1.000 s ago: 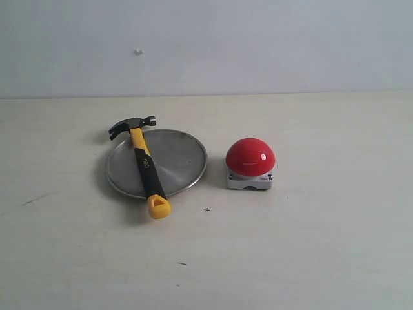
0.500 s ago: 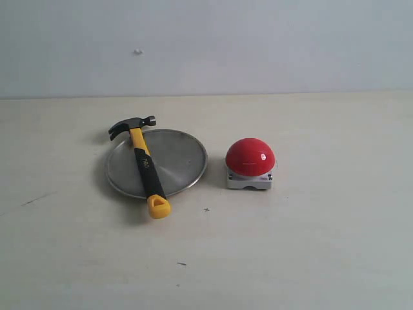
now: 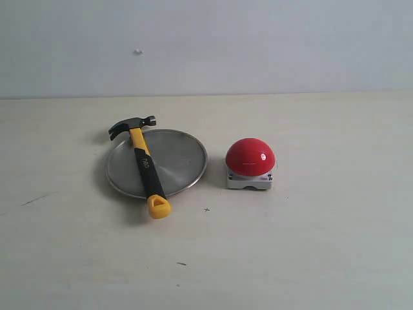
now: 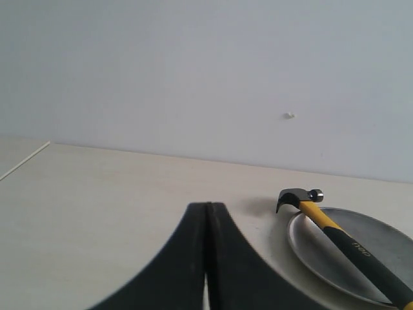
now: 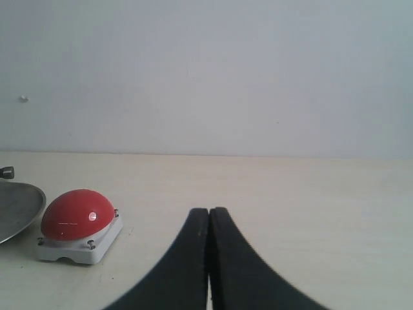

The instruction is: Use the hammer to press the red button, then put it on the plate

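Hammer lies across the left part of the plate, not held by anything. Exterior view: steel head overhangs the plate's rim on the side toward the worktop's far edge. The yellow holed end sticks out past the opposite rim, toward the near edge, and seems to rest on the worktop. Plate sits left of the worktop's middle. Red button stands just right of the plate, close to it but not touching, on its grey base. Pale wall runs along the far edge and has a small white speck on it. No arm or gripper is in this view.

Left wrist view: left gripper has its black fingers pressed together, nothing between them, above bare worktop. Hammer and plate are ahead and off to one side, apart from the gripper. The handle runs diagonally over the dish, head past the far rim.

Right wrist view: right gripper also has its fingers pressed flat together and holds nothing. Red button is ahead and to the side, well clear of the fingertips. Plate edge shows just beyond the button.
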Motion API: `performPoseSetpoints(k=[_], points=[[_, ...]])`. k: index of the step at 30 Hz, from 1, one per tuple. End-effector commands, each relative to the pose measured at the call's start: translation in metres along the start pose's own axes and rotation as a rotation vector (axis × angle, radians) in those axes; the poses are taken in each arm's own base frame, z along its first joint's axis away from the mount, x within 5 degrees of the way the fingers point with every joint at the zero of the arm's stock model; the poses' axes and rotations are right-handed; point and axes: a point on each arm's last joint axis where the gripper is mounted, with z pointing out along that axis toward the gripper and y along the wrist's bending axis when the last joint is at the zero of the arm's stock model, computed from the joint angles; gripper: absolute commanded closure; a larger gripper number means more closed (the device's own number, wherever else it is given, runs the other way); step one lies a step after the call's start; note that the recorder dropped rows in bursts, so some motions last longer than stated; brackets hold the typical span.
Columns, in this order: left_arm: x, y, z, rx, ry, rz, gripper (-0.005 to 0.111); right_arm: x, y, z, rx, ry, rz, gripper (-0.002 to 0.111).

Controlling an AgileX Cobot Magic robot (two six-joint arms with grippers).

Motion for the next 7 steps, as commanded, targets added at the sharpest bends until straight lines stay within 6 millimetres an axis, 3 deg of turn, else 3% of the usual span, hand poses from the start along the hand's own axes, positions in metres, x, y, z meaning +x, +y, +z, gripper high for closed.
performPoseSetpoints(k=[1,7], points=[[0.0006,0.0002,-0.0003,-0.002,-0.004,0.002,0.107,0.0003,-0.0004,-0.0001,0.007,-0.013,0.003,0.108],[0.0006,0.0002,-0.0003,-0.002,-0.004,0.002,0.107,0.0003,-0.0003,-0.0001,0.006,-0.013,0.007,0.108]])
